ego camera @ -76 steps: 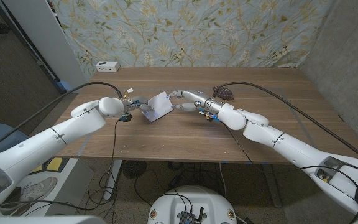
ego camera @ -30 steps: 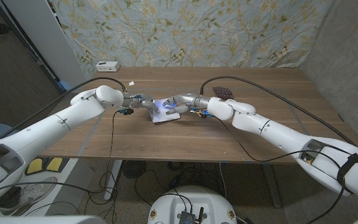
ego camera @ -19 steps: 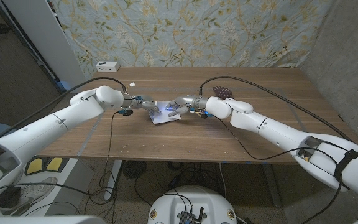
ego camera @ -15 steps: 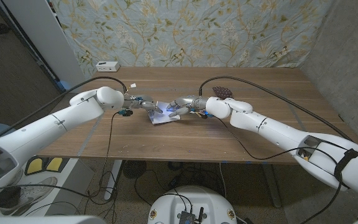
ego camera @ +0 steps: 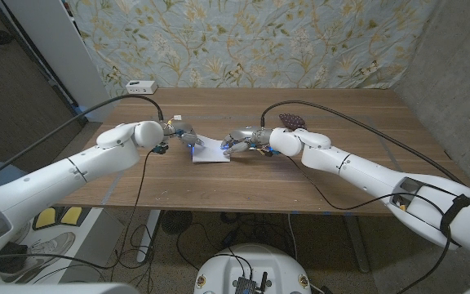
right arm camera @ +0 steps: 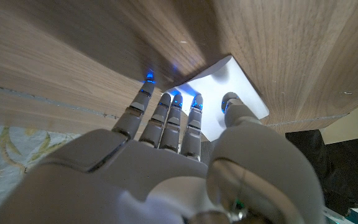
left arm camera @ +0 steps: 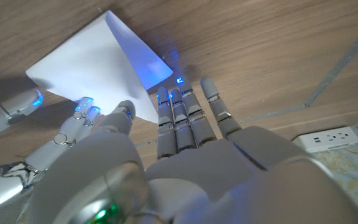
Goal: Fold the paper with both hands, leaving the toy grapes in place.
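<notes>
The paper [ego camera: 211,149] lies partly folded on the surface [ego camera: 333,171], the right robot hand's spread fingers [right arm camera: 194,107] pressing it, the left hand at its raised edge; the fold has yet to be laid flat.

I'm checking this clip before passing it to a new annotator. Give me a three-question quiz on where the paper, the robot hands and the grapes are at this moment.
1. True or false: the paper lies partly folded on the table between the two robot hands.
2. Multiple choice: the toy grapes are (A) on the paper, (B) in the left robot hand, (C) on the table behind the right arm, apart from the paper.
3. Fill in: the fingertips of the right robot hand rest on the ____.

Key: 1 true; 2 C; 3 paper.
</notes>
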Controlling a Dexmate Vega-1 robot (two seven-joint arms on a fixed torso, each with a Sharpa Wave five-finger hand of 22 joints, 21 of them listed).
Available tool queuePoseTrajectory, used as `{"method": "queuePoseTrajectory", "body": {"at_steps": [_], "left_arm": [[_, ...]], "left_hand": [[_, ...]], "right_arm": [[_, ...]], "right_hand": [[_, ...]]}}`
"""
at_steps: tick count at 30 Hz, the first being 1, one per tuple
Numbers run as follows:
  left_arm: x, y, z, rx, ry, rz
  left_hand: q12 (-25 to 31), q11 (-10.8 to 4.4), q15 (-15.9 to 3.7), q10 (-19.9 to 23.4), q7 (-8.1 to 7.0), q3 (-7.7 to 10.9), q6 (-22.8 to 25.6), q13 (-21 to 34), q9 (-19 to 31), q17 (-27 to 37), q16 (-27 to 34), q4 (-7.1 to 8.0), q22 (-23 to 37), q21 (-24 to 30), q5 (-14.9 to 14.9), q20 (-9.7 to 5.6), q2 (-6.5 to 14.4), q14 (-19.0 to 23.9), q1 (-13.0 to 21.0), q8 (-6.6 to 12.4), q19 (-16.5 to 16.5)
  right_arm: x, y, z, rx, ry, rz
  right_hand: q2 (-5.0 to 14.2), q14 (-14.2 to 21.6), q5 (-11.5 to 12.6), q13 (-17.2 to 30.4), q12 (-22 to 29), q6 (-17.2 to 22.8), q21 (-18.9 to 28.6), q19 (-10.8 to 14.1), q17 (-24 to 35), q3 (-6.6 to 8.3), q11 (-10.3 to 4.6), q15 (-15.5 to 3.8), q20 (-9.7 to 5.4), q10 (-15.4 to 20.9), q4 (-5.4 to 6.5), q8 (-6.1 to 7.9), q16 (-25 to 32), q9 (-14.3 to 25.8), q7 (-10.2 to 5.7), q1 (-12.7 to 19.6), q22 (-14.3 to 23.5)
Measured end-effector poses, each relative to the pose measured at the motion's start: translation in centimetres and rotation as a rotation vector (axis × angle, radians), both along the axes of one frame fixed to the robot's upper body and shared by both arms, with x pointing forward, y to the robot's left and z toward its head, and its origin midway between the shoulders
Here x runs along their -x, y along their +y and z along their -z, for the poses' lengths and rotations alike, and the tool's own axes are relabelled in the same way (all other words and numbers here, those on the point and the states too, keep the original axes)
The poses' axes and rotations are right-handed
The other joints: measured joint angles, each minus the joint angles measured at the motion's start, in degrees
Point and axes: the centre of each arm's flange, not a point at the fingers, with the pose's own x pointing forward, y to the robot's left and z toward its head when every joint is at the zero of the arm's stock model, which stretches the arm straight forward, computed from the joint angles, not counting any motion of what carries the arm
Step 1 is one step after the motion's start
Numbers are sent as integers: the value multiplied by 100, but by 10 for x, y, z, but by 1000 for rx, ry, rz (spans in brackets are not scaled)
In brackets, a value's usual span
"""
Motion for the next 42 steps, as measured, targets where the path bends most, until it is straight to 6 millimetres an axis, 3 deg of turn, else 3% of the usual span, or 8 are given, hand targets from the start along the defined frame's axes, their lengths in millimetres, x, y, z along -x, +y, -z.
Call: {"method": "queuePoseTrajectory", "body": {"at_steps": [3,7,11,13,21,27,38,42], "left_arm": [[2,-1,0,-14,-35,-27],[5,-4,0,-23,-78,-38],[10,-4,1,-24,-139,-35],[13,-6,-1,-21,-192,-8],[22,-10,2,32,-254,132],[25,-15,3,53,-237,219],[28,-23,5,22,-135,287],[27,-24,9,11,-101,289]], "left_hand": [[-33,-20,-15,-4,-51,3,-23,0,-48,-59,-25,20,-39,41,-8,-14,-54,15,-54,-36,25],[-230,-24,153,-526,-206,-211,-652,0,-144,-161,-409,32,-203,-30,-46,-74,-323,-744,-323,-301,-504],[-209,-270,131,-646,-592,-177,-672,-30,-220,-327,-732,-71,-453,-228,-42,-94,-322,-1292,-319,-286,-925],[-133,-385,82,-508,-631,-115,-386,-81,-253,-416,-755,-130,-577,-265,-7,-103,-276,-1280,-274,-199,-948],[88,-207,4,306,-320,227,702,-266,-343,-599,-519,11,-1002,-266,22,-50,20,-435,-254,1,-612],[171,18,-2,907,-65,395,1365,-389,-371,-657,-205,178,-1303,-120,22,-230,60,492,-438,22,29],[237,217,62,1458,157,527,1815,-359,-371,-391,280,377,-1528,193,-6,-319,57,1329,-729,-2,1243],[311,289,83,1612,224,549,1967,-303,-370,-240,442,400,-1541,205,-6,-317,63,1412,-781,-2,1420]], "right_arm": [[1,0,-1,3,-5,-3],[3,0,0,4,-8,-4],[3,1,0,5,-11,-4],[4,1,0,6,-14,-5],[4,2,0,15,-20,1],[4,2,1,22,-18,10],[4,3,0,23,-19,20],[5,3,1,24,-18,18]], "right_hand": [[0,0,0,0,0,-22,0,21,0,0,0,0,-21,-1,0,0,0,0,-22,0,0],[30,-2,0,0,-30,-22,0,21,0,23,16,1,-21,-17,-22,-7,0,0,-22,30,0],[30,-82,0,1,-95,-44,0,21,27,23,145,44,-21,-146,-23,-69,-27,0,0,31,0],[52,-107,0,1,-120,-44,-35,21,27,46,164,60,-21,-165,-46,-69,-27,0,0,52,0],[90,-148,0,1,-144,11,-44,-1,54,46,58,40,-43,-124,-46,-68,-27,1,-11,90,0],[113,-148,0,1,-144,11,-43,-23,80,68,58,40,-64,-124,-24,-68,-27,0,-11,114,1],[203,-178,23,1,-144,10,-43,-64,106,184,92,9,-104,-91,-4,-71,-27,16,-10,203,1],[203,-178,23,2,-144,10,-43,-64,133,207,92,10,-104,-91,20,-90,-27,16,-10,203,1]]}}
